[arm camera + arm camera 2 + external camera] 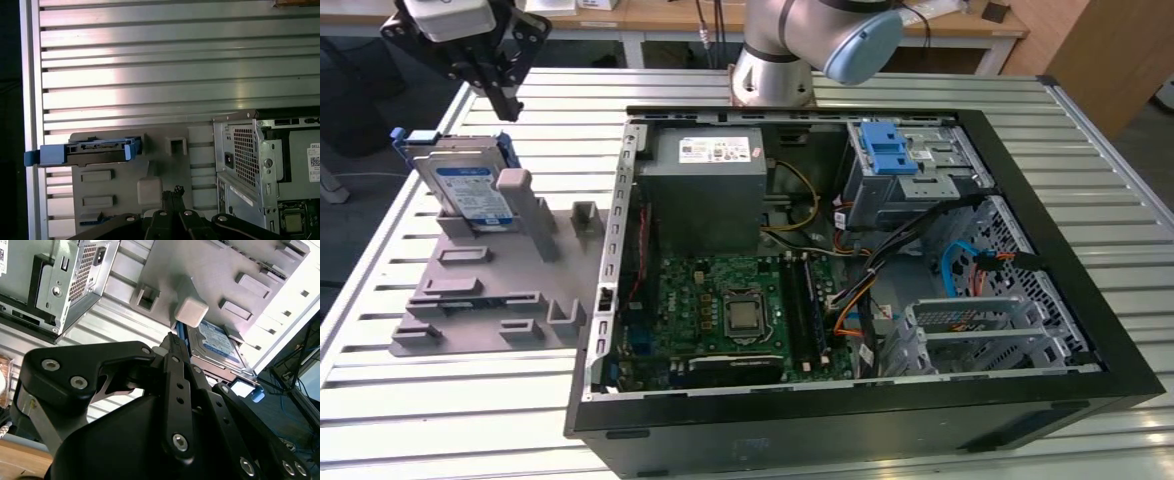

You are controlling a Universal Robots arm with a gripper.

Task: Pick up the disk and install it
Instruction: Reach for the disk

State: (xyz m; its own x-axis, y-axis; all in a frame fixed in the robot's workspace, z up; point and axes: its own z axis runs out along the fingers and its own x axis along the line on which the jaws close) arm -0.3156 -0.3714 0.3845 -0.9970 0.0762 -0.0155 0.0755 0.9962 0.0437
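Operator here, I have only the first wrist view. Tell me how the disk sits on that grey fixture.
Observer: In the exterior view the disk stands on edge with its label face showing, and a grey post stands in front of it.
Operator: Now report the gripper against it.
Observer: The gripper hangs above the disk's end on the exterior view's right, apart from it and holding nothing.
Operator: Give me the drive cage.
Observer: The cage, which has a blue latch, sits inside the open case, in its upper corner on the exterior view's right.
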